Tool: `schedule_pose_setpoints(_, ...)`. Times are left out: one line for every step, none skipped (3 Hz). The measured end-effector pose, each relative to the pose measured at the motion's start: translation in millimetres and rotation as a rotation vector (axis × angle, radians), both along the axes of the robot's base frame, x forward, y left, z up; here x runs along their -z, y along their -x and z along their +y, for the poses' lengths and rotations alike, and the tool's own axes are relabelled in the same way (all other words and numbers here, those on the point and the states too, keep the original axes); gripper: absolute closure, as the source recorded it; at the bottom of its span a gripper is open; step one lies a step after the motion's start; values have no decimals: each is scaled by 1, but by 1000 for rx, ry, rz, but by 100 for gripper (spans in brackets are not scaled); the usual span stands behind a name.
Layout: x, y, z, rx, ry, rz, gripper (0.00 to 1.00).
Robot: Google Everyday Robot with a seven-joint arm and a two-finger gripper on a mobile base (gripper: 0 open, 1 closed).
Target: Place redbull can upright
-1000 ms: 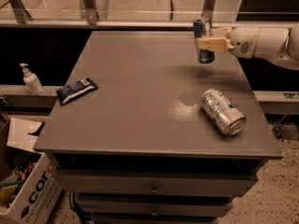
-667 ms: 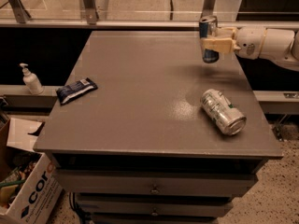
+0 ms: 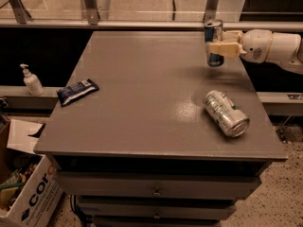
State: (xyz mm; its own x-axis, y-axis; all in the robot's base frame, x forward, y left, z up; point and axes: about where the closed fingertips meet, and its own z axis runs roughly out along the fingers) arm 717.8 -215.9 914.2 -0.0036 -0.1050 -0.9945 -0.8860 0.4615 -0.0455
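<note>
The redbull can (image 3: 215, 59) is held upright in the claw (image 3: 214, 48), whose beige fingers (image 3: 222, 48) are closed around the can's middle. Its silver top is seen above them and its blue lower part below. The can is found beyond the fat silver can (image 3: 226, 113), toward the far right corner of the desk (image 3: 142, 79). Whether its base touches the desk cannot be told.

Compared with a second ago, the claw and can have been shifted a little to the right, and the can, then leaning, has been brought upright. The fat silver can is left lying on its side as before. Well to its left, a dark blue packet (image 3: 78, 91) is seen unmoved near the desk's left edge, and further left a pump bottle (image 3: 32, 81) is seen off the desk.
</note>
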Motion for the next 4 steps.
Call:
schedule_pose_setpoints(3,-1,8,8,-5,-36,100)
schedule_pose_setpoints(9,-1,12,23,-33,-67,100)
schedule_pose_setpoints(16,0,12,31,-47,-98,100)
schedule_pose_setpoints(27,-1,1,53,-42,-105,100)
